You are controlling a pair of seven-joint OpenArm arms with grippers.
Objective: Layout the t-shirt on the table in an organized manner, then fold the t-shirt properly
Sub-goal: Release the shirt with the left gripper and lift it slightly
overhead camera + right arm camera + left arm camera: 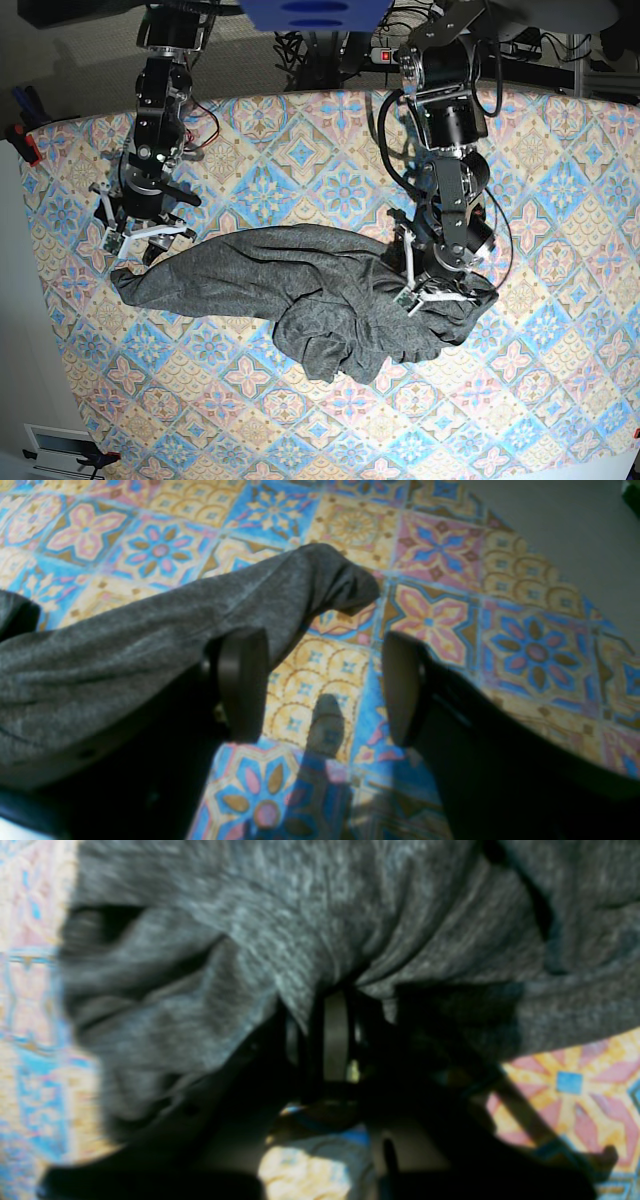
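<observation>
The t-shirt (300, 290) lies crumpled across the middle of the counter (560, 200), a dark heather-grey mass stretched from one arm to the other over the cloth of blue, pink and cream floral tiles. In the base view its thickest bunch of folds sits toward the right of centre, with a lobe hanging toward the near edge, while a long, thinner stretch runs out to the left and ends in a narrow tip.

The left hand (438, 292) is down at the bunched end of the shirt. In the left wrist view (336, 1037) its fingers are closed together with grey knit gathered tightly right at them and draping away on both sides; the picture is blurred, but the fabric appears pinched between them.

The right hand (140, 232) stands at the narrow end. The right wrist view (325, 685) shows its two fingers spread wide apart with bare patterned cloth between them. The sleeve-like end of the shirt lies below and behind one finger (242, 680) and runs past it to a rounded tip on the counter; nothing sits between the pads, so this hand holds nothing
</observation>
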